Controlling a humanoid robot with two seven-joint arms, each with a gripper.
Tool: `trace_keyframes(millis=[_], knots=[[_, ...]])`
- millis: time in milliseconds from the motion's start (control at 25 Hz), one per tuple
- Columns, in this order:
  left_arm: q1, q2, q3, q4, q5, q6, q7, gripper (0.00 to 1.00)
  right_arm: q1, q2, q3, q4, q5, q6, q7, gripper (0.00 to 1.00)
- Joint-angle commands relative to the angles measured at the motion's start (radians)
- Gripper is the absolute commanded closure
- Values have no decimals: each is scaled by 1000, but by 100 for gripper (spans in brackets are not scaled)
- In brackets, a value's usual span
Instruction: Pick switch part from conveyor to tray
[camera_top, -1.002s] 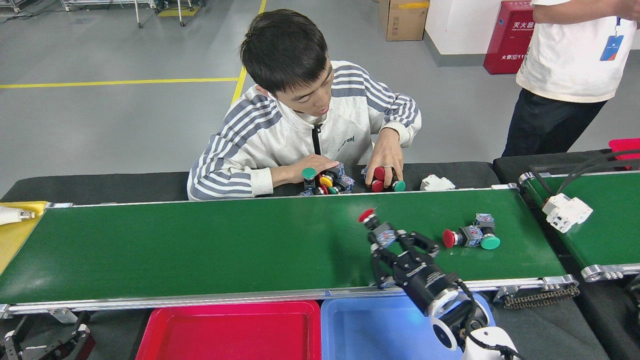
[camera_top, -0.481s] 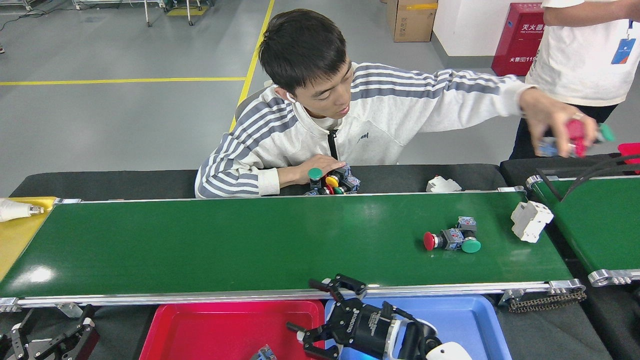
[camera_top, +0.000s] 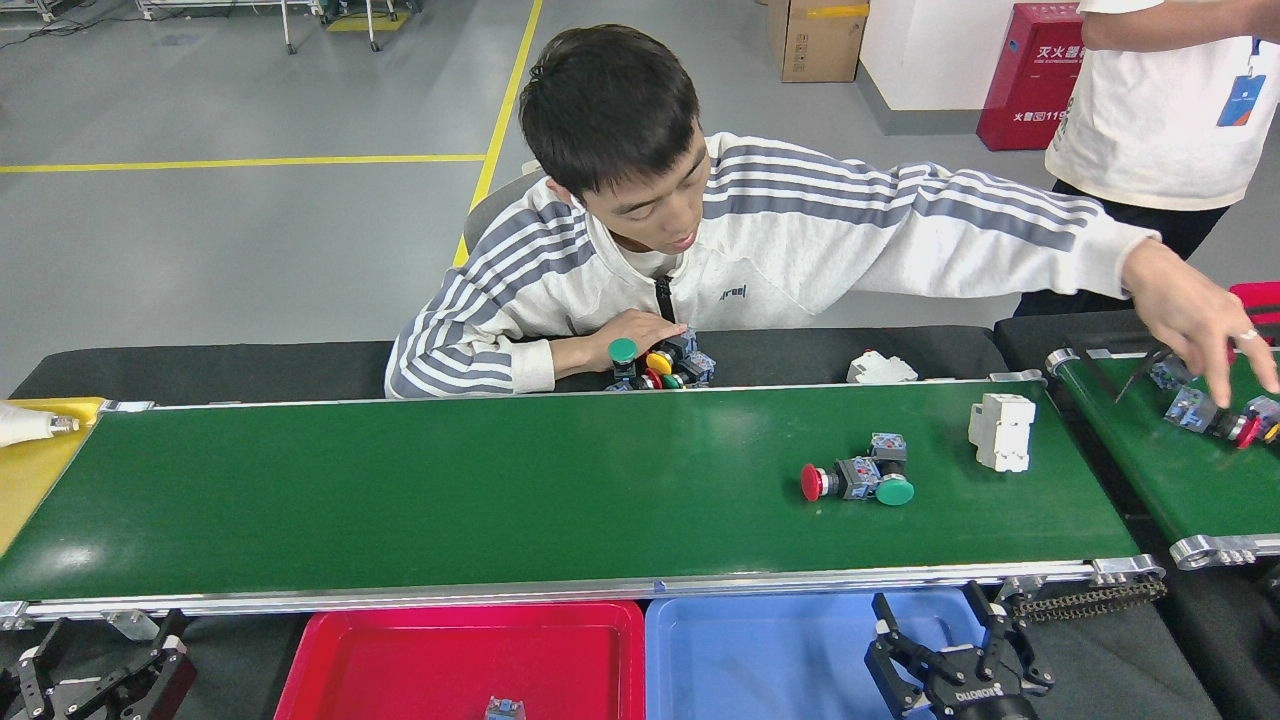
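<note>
Two switch parts lie together on the long green conveyor (camera_top: 400, 500): one with a red button (camera_top: 828, 481) and one with a green button (camera_top: 888, 478). A third switch part (camera_top: 505, 709) rests at the front edge of the red tray (camera_top: 400, 660). My right gripper (camera_top: 938, 628) hangs open and empty over the blue tray (camera_top: 760, 660), just in front of the conveyor's near rail. At the bottom left corner, below the belt, my left gripper (camera_top: 98, 668) is open and holds nothing.
A white breaker block (camera_top: 1001, 432) stands on the conveyor's right end. A seated person leans over the far rail, one hand on a pile of switch parts (camera_top: 655, 365), the other hand (camera_top: 1200, 320) over a second green belt (camera_top: 1180, 470) with more parts (camera_top: 1215, 420). Another person stands at the back right.
My right gripper swung right from the red tray's edge to over the blue tray. The switch pair and white breaker rode left on the belt. The person's hand came down onto the right belt.
</note>
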Motion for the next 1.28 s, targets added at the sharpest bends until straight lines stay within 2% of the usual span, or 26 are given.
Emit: trace_keyframes(millis=[0,240,401,561,961,1242], knots=[[-4,14,8,-7,3,-1,3,0,-21,12,-2,-13,-2,20,11,0],[-2,17,6,-7,1,-1,3,0,-141,21,65,27,9,27,81,0],[-4,18,6,-6,3,-2,3,0,-251,20,163,123,12,112,118,0],[-4,20,5,-6,1,-2,3,0,-374,15,269,263,11,182,123,0],[-4,20,-2,-4,1,-2,3,0,-491,84,346,384,11,184,167,0],[-5,20,-2,2,1,-2,3,0,-596,127,366,524,9,182,175,0]])
